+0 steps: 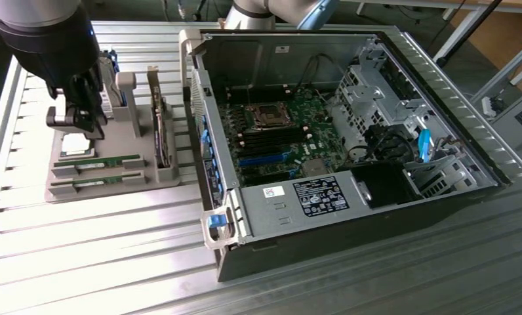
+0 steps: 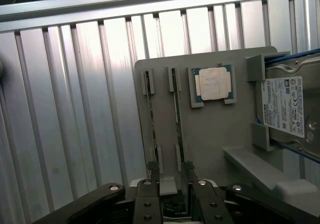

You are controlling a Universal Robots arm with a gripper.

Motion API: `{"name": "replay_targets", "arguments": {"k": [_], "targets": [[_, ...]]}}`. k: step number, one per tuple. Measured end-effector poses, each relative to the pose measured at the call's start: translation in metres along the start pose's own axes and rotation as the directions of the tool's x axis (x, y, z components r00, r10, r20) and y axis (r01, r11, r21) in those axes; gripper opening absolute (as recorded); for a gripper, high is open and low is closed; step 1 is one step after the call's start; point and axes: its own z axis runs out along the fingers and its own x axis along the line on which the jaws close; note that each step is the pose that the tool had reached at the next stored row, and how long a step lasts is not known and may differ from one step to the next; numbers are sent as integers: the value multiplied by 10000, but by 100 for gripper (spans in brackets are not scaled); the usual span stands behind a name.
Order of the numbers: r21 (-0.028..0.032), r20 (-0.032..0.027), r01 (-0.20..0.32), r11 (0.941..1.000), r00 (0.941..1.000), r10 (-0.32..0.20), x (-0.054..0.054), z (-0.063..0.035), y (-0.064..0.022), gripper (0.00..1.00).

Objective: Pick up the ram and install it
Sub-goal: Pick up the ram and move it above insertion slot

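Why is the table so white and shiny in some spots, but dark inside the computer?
Exterior view: light glares off the table near the tray, washing it white, while the case walls shade its inside. Wrist view: the same table gleams in bright stripes, and the processor lid shines pale.

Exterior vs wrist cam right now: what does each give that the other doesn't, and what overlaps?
Exterior adds: the open computer case, its motherboard and power supply.
Wrist adds: top-down looks at the processor chip and the hard drive label, plus the open end effector lined up with one ram stick.
Both: the grey fixture holding two ram sticks, on the slatted table.
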Motion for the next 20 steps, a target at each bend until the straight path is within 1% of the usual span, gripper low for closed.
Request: {"name": "replay_targets", "arguments": {"k": [12, 20], "targets": [[0, 0, 0, 10000, 10000, 0, 5, 95, 2, 30], [0, 0, 0, 10000, 10000, 0, 7, 177, 5, 30]]}}
